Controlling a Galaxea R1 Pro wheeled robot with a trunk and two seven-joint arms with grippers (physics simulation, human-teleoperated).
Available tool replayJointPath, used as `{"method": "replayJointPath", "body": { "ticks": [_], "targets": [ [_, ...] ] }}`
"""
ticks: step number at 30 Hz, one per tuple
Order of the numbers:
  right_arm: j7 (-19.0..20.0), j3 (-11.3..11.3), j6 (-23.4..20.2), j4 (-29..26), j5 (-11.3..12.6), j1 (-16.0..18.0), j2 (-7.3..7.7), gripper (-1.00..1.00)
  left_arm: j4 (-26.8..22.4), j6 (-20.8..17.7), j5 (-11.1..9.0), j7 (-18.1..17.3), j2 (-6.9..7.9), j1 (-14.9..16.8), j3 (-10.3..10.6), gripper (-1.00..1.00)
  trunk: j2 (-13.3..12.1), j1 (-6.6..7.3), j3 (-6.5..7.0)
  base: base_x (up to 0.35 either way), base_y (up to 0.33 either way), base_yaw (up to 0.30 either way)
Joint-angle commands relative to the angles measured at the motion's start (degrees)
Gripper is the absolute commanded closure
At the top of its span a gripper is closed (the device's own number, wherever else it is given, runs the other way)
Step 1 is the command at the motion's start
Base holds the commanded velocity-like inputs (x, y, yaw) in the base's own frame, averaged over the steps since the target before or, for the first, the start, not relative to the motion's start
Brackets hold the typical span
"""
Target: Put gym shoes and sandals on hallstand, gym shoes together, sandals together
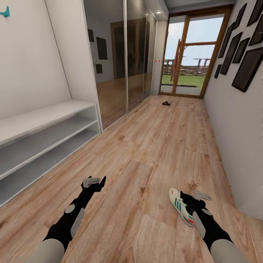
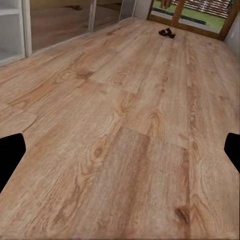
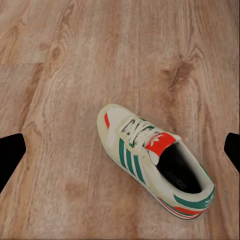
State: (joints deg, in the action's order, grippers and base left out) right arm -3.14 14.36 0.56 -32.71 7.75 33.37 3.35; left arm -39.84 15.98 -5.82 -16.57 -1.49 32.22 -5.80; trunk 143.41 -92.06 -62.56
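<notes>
Nothing is on the rack yet as far as I can see; its top and both shelf levels look bare, though its near end is cut off at the frame edge. My right gripper hangs just above one sneaker, which lies flat on the floor below and between the fingers, toe pointing away from me. Those fingers are spread wide, not touching it. So I judge I am at the very first pick: lower, close on the shoe, carry it to the rack.

My left gripper hovers over bare floor, fingers also spread, holding nothing. Far ahead of them, near the glass door, lies a small dark shape I take for the sandals; too small to tell whether it is one or two. The second sneaker I cannot place. In the head view my right arm covers part of the sneaker's heel.
</notes>
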Motion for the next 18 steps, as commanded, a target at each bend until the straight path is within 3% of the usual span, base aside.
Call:
{"method": "replayJointPath", "body": {
  "ticks": [1,8,18],
  "targets": [
    [-0.1,-0.1,0.1,0.0,0.6,0.0,0.01,-1.0,0.0,-0.1,-0.5,-0.6,-0.07,0.0,-0.3,-1.0,0.0,0.03,-0.05,-0.166,-0.267,0.0],
    [-0.1,-0.1,0.1,0.0,0.6,0.0,0.0,-1.0,0.0,-0.1,-0.5,-0.6,-0.09,0.0,-0.3,-1.0,0.0,0.03,-0.05,-0.131,-0.269,0.0],
    [-0.1,-0.1,0.1,-0.1,0.6,0.0,-0.01,-1.0,0.0,-0.1,-0.5,-0.6,-0.07,0.0,-0.3,-1.0,0.0,0.03,-0.05,0.029,-0.283,0.0]
  ]
}}
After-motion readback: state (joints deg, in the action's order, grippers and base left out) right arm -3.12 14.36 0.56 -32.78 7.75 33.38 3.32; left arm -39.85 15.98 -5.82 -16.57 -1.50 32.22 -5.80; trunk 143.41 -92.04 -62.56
